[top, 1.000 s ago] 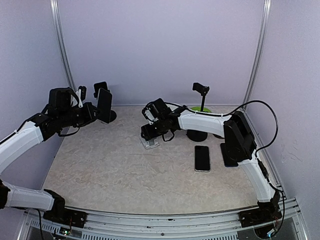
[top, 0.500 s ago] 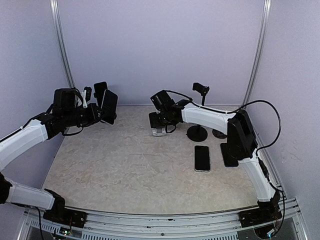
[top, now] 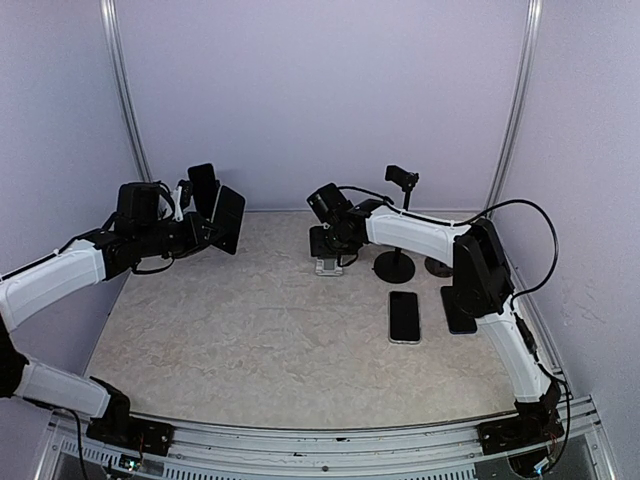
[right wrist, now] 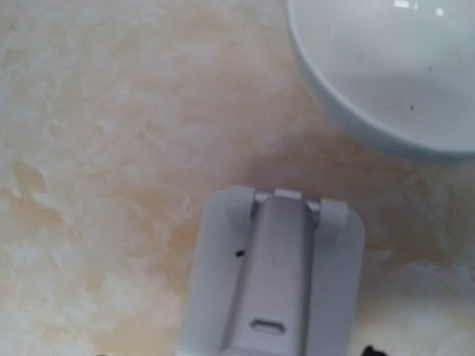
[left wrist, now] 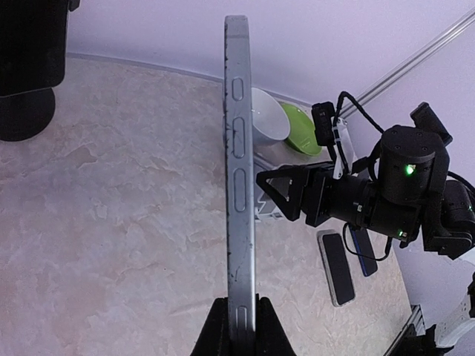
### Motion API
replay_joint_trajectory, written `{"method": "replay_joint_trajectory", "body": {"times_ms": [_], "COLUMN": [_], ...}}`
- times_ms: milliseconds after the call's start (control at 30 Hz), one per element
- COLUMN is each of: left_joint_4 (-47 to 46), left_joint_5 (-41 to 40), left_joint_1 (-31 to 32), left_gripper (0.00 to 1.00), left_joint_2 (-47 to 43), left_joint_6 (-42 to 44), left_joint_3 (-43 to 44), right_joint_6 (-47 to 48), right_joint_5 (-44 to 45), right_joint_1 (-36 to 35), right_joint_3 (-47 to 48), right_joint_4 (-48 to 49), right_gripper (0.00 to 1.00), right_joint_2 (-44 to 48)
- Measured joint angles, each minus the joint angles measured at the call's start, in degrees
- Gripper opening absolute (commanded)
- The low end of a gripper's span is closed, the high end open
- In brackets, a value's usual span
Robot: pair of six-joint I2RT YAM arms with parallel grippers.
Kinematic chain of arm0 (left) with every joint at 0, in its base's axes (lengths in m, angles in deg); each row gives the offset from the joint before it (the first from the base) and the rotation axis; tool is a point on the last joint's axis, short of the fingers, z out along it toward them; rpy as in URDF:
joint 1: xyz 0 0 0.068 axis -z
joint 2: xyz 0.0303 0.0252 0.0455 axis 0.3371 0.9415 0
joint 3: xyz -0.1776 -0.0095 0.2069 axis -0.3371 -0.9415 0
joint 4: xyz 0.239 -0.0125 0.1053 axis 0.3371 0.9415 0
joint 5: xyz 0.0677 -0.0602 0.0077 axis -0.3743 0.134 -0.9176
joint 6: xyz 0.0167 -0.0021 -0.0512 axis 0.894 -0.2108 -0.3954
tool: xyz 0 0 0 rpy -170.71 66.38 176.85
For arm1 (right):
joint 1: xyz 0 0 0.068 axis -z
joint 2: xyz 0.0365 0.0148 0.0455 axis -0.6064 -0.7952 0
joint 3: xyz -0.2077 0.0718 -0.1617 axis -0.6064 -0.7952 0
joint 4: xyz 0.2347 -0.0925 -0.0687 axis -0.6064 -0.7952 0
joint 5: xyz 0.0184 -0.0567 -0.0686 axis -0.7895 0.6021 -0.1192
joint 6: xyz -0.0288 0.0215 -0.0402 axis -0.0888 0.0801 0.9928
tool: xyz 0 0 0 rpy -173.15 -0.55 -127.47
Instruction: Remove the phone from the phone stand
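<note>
Left gripper [left wrist: 239, 326] clamped narrow on the phone [left wrist: 239, 185], at its lower end only. Phone juts forward from my fingers, clear of the phone stand [left wrist: 26, 70] ahead-left. Risk: such a short hold could let it pivot or slip during a quick swing.

Robot test cell in a lab.
Plain lilac walls [top: 320, 90], metal corner rails [top: 513, 110], marble-patterned tabletop [top: 250, 330].
</note>
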Motion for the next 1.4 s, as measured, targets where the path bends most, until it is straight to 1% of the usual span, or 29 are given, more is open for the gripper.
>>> {"method": "replay_joint_trajectory", "body": {"times_ms": [133,233,300,400,433,533,667,833,1033,1133,1233,1400], "left_joint_4": [-1.0,-1.8,-2.4,-3.5,-3.8,-4.5,-6.4,-10.7,-14.4,-18.0,-20.0,-24.5], "left_joint_5": [0.7,1.2,1.5,1.6,1.6,1.5,1.0,-1.2,-6.1,-8.1,-10.4,-13.9], "left_joint_1": [0.0,0.0,0.1,0.4,0.7,2.7,6.2,11.7,21.6,25.4,28.2,33.1], "left_gripper": [0.0,0.0,0.0,0.0,0.0,0.0,0.0,0.0,0.0,0.0,0.0,0.0], "left_joint_2": [0.4,0.4,0.4,0.4,0.5,0.8,1.1,1.1,1.1,1.2,2.3,6.6], "left_joint_6": [-0.6,-1.2,-1.6,-2.2,-2.4,-2.8,-4.0,-8.1,-13.5,-16.7,-19.4,-22.9], "left_joint_3": [-0.9,-1.7,-2.2,-2.9,-3.2,-3.9,-5.8,-11.1,-16.4,-19.4,-20.4,-20.4], "right_joint_6": [-0.9,-1.2,-1.5,-1.9,-2.1,-2.7,-2.5,-1.4,2.9,5.7,7.8,11.4], "right_joint_5": [0.0,0.0,0.0,0.0,-0.1,0.0,0.0,-0.6,0.3,0.5,0.3,-0.4], "right_joint_1": [0.0,0.0,0.0,0.0,0.0,-0.1,-0.2,-0.3,-1.1,-1.2,-1.2,-1.2], "right_joint_3": [0.0,0.0,0.0,-0.2,-0.4,-1.6,-3.7,-5.7,-6.8,-10.3,-13.4,-17.6], "right_joint_4": [-1.6,-1.9,-2.2,-2.3,-2.3,-2.3,-2.3,-1.5,0.6,3.2,5.2,7.5], "right_gripper": [0.32,0.41,0.54,0.78,0.85,0.99,1.0,1.0,1.0,1.0,1.0,1.0], "right_joint_2": [-0.3,-0.3,-0.3,-0.3,-0.3,-0.1,1.3,5.2,11.5,16.7,20.2,25.5]}}
